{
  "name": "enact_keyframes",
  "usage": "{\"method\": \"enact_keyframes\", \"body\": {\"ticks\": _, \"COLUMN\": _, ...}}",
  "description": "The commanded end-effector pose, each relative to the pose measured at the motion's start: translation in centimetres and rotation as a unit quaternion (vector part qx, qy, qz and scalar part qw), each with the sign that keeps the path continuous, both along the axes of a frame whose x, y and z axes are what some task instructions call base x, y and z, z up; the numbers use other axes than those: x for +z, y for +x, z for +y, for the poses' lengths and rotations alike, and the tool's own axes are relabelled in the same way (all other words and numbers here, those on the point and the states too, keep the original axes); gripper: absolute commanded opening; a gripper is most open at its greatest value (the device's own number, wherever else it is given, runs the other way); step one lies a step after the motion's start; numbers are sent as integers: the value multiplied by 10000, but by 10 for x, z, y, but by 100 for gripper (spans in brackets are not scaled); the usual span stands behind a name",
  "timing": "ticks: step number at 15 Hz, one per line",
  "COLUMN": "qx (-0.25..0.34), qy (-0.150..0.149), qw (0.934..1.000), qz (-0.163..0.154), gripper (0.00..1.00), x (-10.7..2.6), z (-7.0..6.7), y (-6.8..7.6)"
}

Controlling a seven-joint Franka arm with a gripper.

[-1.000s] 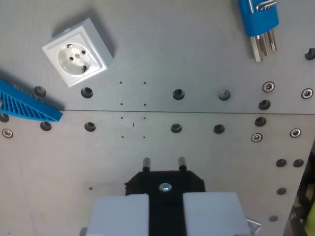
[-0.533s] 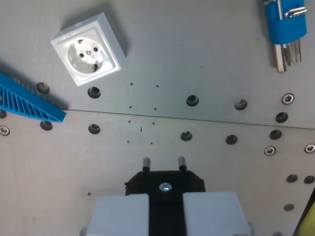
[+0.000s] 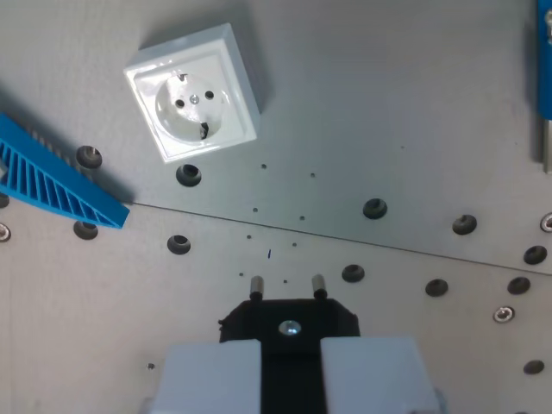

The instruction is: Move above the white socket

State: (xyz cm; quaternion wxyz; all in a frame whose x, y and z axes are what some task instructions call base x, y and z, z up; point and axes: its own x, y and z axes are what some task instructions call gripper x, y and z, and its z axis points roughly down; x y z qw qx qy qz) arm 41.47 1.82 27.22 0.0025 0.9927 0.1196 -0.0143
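At far left of the wrist view I see a blue ribbed wedge [image 3: 59,184] on the grey perforated desk [image 3: 388,121]. White socket [image 3: 193,103] sits upper left, tilted, face up. Bottom centre, my jaws grip a black two-pin plug [image 3: 288,317], pins pointing up-frame. Blue tool [image 3: 545,60] at right edge, cropped.

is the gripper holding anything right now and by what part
Yes: a black plug, clamped by its rear body between the gripper fingers, its two pins pointing out ahead.
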Motion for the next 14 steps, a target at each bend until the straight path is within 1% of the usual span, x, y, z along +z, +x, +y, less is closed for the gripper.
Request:
{"method": "enact_keyframes", "body": {"ticks": 1, "qx": 667, "qy": 78, "qw": 9968, "qz": -441, "gripper": 0, "x": -19, "z": 12, "y": -4}}
{"method": "enact_keyframes", "body": {"ticks": 7, "qx": 866, "qy": 78, "qw": 9951, "qz": -459, "gripper": 0, "x": -49, "z": 33, "y": -8}}
{"method": "enact_keyframes", "body": {"ticks": 14, "qx": 816, "qy": 110, "qw": 9953, "qz": -505, "gripper": 0, "x": -84, "z": 48, "y": -11}}
